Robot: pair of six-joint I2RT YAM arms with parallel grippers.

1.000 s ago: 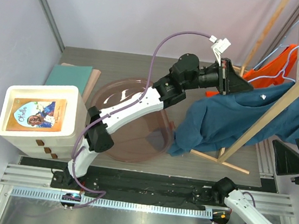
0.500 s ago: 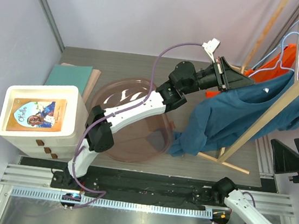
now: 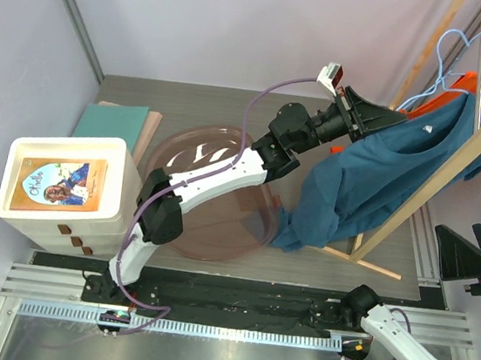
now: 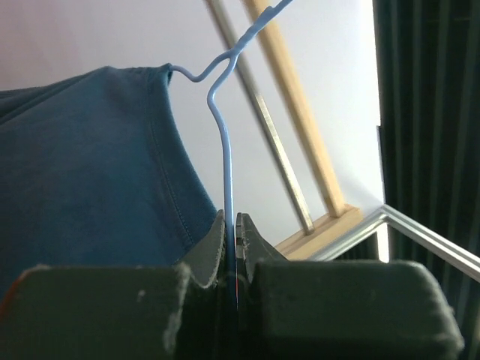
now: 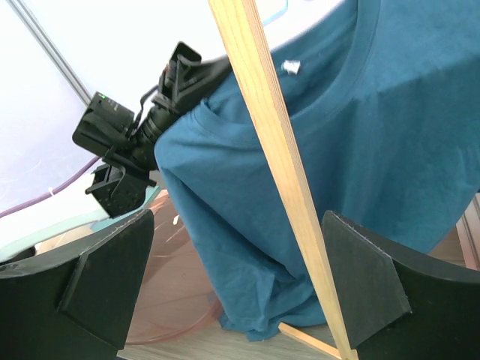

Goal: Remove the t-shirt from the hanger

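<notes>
One second on, the left end effector (image 4: pixel 231 225), clamped narrow on the blue wire hanger (image 4: pixel 227 150), has carried it up toward 1 o'clock. The blue t-shirt (image 3: pixel 372 179) rode along, collar still on the wire and body hanging behind the wooden rack's post, so probably mid-lift, shirt not yet freed. Right end effector (image 3: pixel 477 255) sits wide open at 3 o'clock; brown basin (image 3: pixel 161 148) on the counter (image 3: pixel 188 103) shows nothing inside, with the shirt hem near its 3 o'clock rim.
</notes>
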